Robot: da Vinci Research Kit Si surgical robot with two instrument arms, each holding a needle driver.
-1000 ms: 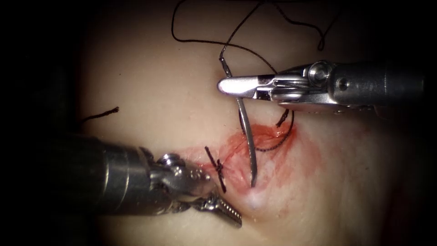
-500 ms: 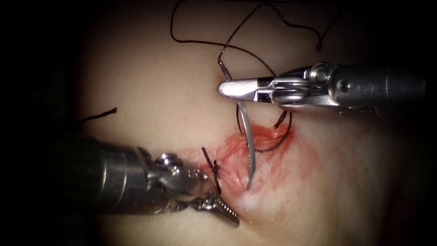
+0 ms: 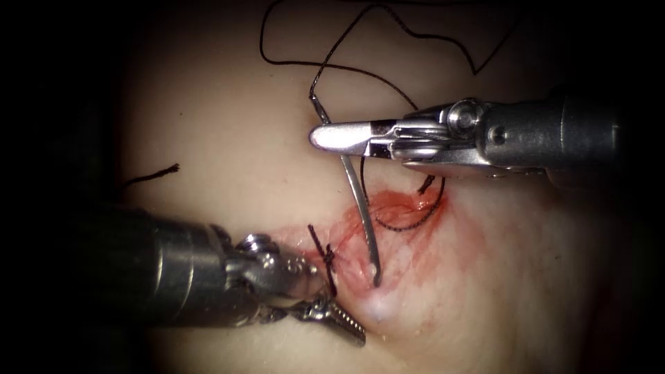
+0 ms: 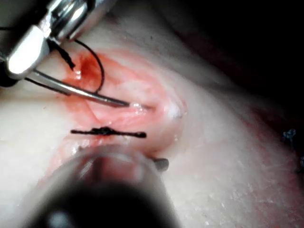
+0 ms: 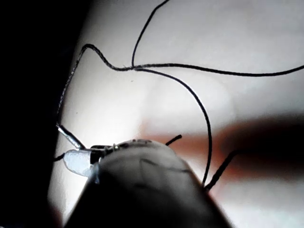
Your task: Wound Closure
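Two pincers work over the tissue (image 3: 228, 125). At the right, the right pincer (image 3: 325, 136) is clamped on the needle (image 3: 360, 201) near its swaged end, where the thread (image 3: 332, 67) joins. The needle curves down from those jaws to its tip, which rests at the cut (image 3: 377, 239) amid the red fluid (image 3: 443, 235); whether the tip has entered the tissue is hard to tell, though in the left wrist view it seems just to touch the surface. To the left of the needle tip, a tied stitch (image 3: 325, 257) crosses the cut. The left pincer (image 3: 325, 294) sits low beside that stitch with its jaws parted and holding nothing. A cut end of thread (image 3: 156, 173) lies well apart on the left.
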